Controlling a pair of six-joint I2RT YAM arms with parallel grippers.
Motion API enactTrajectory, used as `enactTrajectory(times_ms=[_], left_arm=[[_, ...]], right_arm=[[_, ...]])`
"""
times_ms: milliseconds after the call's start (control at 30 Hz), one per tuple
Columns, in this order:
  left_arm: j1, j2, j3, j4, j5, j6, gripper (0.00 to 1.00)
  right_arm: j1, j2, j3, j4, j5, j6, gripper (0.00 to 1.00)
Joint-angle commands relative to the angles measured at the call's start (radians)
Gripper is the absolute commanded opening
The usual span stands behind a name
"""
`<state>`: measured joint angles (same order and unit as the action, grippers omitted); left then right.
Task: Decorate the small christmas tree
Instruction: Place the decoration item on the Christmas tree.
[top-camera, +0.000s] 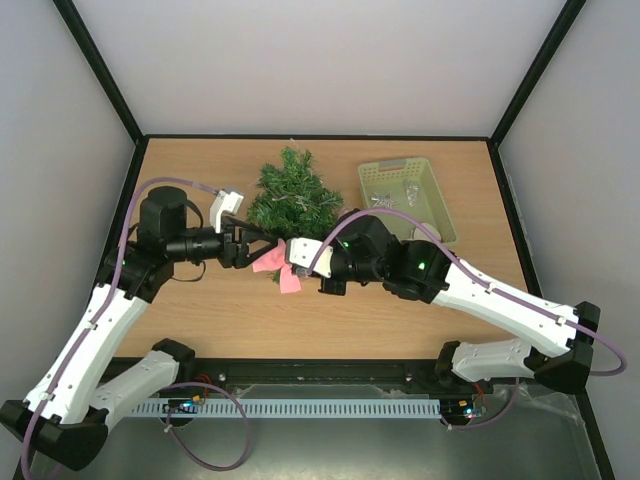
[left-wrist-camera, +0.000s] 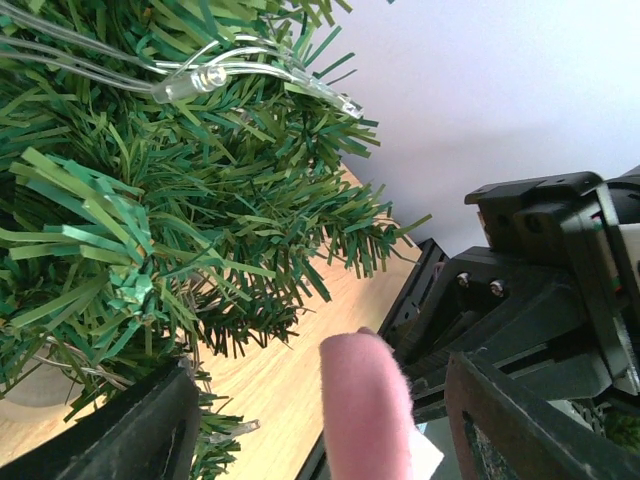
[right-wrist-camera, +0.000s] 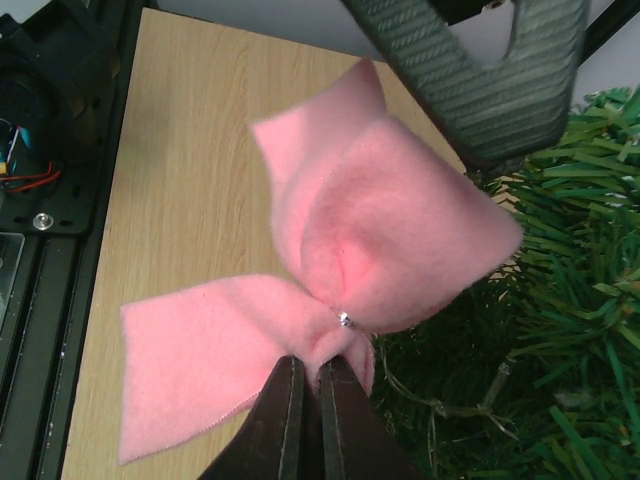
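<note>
Tabletop (top-camera: 200, 325) — pink bow (top-camera: 278, 268) fronts the small christmas tree (top-camera: 290, 195), basket (top-camera: 392, 163) nearby.

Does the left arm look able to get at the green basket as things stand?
Probably not directly: the small christmas tree and the right arm lie between the left gripper and the green basket.

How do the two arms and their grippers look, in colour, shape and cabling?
Each arm, left arm and right arm, has white shells on its long links and black joints and base. A purple cable runs along each. Green lights glow on the right arm's joints. The left gripper and right gripper have dark fingers.
</note>
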<state>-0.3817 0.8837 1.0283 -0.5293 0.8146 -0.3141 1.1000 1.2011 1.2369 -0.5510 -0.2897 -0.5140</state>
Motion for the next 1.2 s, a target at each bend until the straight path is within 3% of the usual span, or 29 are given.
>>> enactTrajectory(times_ms=[0,67,267,433,533,733,767,867,933,1067,1167], left_arm=[[-0.003,-0.023,0.02,0.024,0.019,-0.023,0.7],[-0.003,-0.023,0.005,0.025,0.033,-0.006,0.69],[-0.003,-0.015,-0.02,0.005,0.035,0.013,0.54],[-0.003,-0.02,-0.011,0.006,0.039,0.02,0.3],[-0.003,-0.018,-0.014,0.001,0.052,0.02,0.29],[-0.005,-0.019,-0.018,-0.008,0.099,0.026,0.37],[-0.005,-0.021,-0.018,-0.006,0.104,0.025,0.33],[-0.005,-0.025,-0.011,-0.006,0.125,0.035,0.07],[-0.005,-0.027,-0.008,-0.009,0.112,0.046,0.02],[-0.005,-0.054,-0.012,0.031,0.09,0.051,0.02],[-0.005,-0.077,-0.021,0.107,0.099,0.015,0.02]], right_arm=[[0.008,0.006,0.035,-0.038,-0.001,-0.008,0.02],[0.008,0.001,0.034,-0.032,0.0,-0.005,0.02],[0.008,-0.025,0.012,-0.004,0.0,0.005,0.02],[0.008,-0.03,0.01,-0.005,0.002,0.009,0.02],[0.008,-0.034,0.009,-0.001,0.001,0.012,0.02],[0.008,-0.034,0.006,0.002,-0.002,0.009,0.02],[0.008,-0.034,0.005,0.004,-0.002,0.009,0.02],[0.008,-0.034,0.004,0.012,0.0,0.02,0.02],[0.008,-0.039,0.001,0.023,-0.006,0.045,0.03],[0.008,-0.112,-0.067,0.134,-0.021,0.174,0.2],[0.008,-0.187,-0.155,0.249,-0.033,0.307,0.44]])
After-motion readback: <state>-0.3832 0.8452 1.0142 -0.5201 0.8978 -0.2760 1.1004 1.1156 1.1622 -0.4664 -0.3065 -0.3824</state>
